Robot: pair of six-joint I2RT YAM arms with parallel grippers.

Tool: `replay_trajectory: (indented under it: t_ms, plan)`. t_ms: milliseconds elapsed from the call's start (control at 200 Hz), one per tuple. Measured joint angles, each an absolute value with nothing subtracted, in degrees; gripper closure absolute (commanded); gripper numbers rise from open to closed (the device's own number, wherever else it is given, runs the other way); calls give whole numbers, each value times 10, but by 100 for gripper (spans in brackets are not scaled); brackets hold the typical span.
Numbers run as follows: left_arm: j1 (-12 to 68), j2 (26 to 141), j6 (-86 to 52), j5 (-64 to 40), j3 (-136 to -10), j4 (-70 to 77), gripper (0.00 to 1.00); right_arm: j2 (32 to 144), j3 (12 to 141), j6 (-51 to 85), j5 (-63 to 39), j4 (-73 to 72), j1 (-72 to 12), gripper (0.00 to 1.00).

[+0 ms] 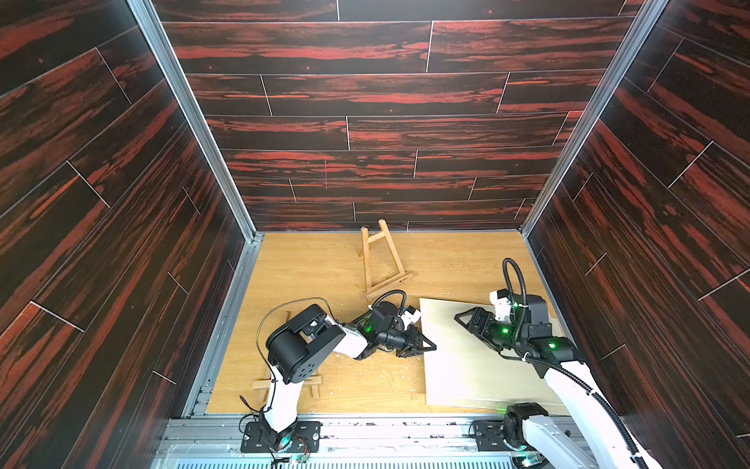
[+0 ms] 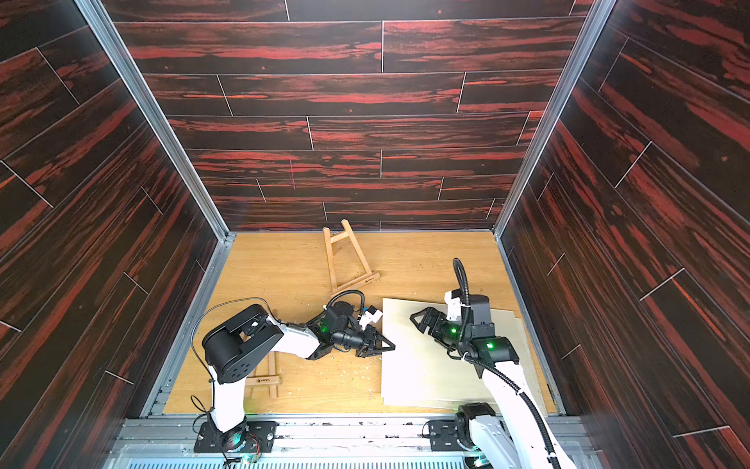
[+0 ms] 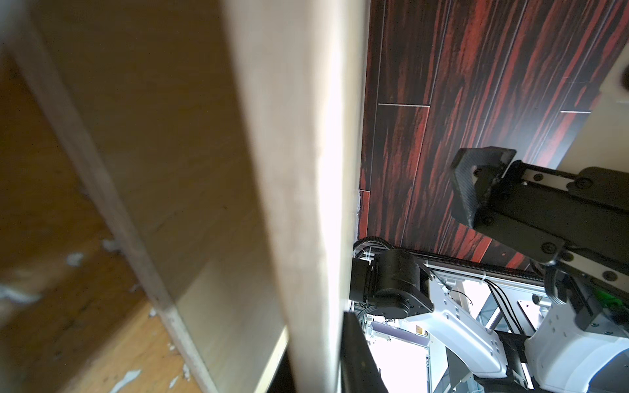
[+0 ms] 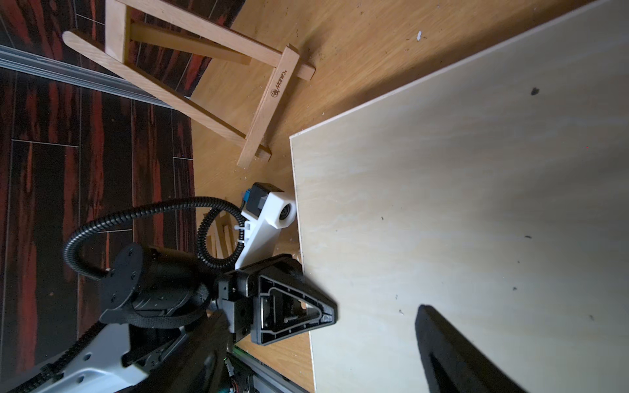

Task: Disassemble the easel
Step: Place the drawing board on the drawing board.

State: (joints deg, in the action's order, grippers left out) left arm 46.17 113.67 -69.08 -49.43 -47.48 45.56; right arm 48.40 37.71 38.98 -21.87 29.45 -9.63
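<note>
Easel frame (image 1: 312,381) half hidden beneath arm (image 1: 284,394); left gripper (image 1: 431,347) clamps board (image 1: 466,377), right gripper (image 1: 462,323) spread

Dark walls (image 1: 365,162) close the tabletop (image 1: 308,276) on three sides. The widest open stretch is back left, between the left wall and the easel frame (image 1: 389,285) lying near the back wall, with a narrower strip back right beyond the pale board (image 1: 466,373). The board covers the front right, the right claw (image 1: 462,323) spread above it and the left claw (image 1: 431,347) closed on its left edge, a small gap between them; a second frame (image 1: 311,381) lies under the left arm.
</note>
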Motion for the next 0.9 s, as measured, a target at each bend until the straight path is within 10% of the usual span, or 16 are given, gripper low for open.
replay_trajectory:
  t_ms: [326, 902]
  plan:
    - [469, 1137, -684, -483, -476, 438, 100, 490, 374, 390, -219, 286, -96, 11]
    - [478, 1127, -585, -418, -520, 227, 67, 492, 374, 395, -218, 282, -96, 11]
